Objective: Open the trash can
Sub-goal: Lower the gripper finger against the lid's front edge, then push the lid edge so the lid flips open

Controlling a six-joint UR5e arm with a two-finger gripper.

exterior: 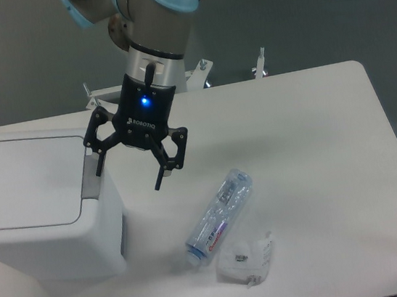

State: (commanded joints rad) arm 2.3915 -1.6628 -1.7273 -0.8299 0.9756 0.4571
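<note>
The bin (34,207) stands at the table's (308,148) left, lid shut; the gripper (127,165), fingers spread, hovers beside its grey tab (90,179); a finger may miss and slip off.

A clear bottle (219,217) lay on its side near the tabletop's (315,148) front edge, and a small crumpled clear container (246,258) touched its lower end.

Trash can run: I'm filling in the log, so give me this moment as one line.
tool open, empty | over grey tab | trash can lid shut | bottle lying on table
</note>
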